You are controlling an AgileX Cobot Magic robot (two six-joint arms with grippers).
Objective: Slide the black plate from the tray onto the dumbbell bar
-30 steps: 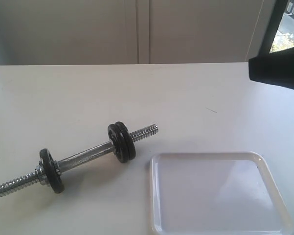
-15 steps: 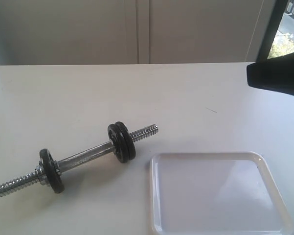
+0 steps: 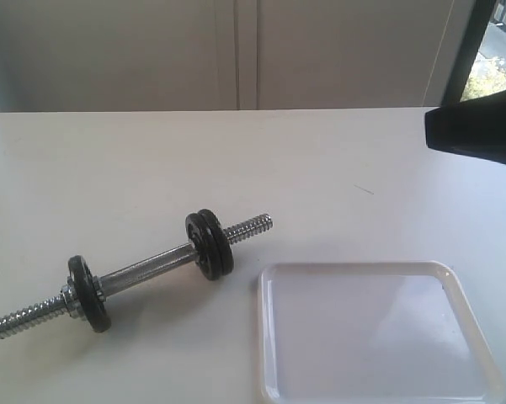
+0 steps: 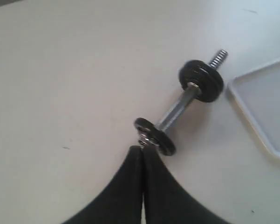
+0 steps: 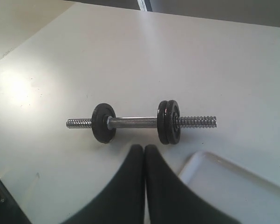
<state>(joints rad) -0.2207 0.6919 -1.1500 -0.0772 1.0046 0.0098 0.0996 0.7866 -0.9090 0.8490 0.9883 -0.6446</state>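
The dumbbell bar (image 3: 143, 271) lies at a slant on the white table, left of the tray (image 3: 265, 337). Two black plates (image 3: 210, 244) sit side by side on its end nearer the tray, and a single black plate (image 3: 88, 293) sits on the other end. Nothing lies in the visible part of the tray. My right gripper (image 5: 144, 148) is shut and empty, hanging above the table short of the bar (image 5: 133, 122); its dark body (image 3: 480, 126) shows at the far right. My left gripper (image 4: 142, 149) is shut and empty, its tip high above the table.
The tray (image 5: 233, 186) runs off the bottom of the exterior view. A wall with pale panels (image 3: 244, 50) stands behind the table's far edge. A window (image 3: 492, 42) is at the top right.
The right gripper's dark body has shifted slightly down in the exterior view. The bar, plates and tray have not moved.
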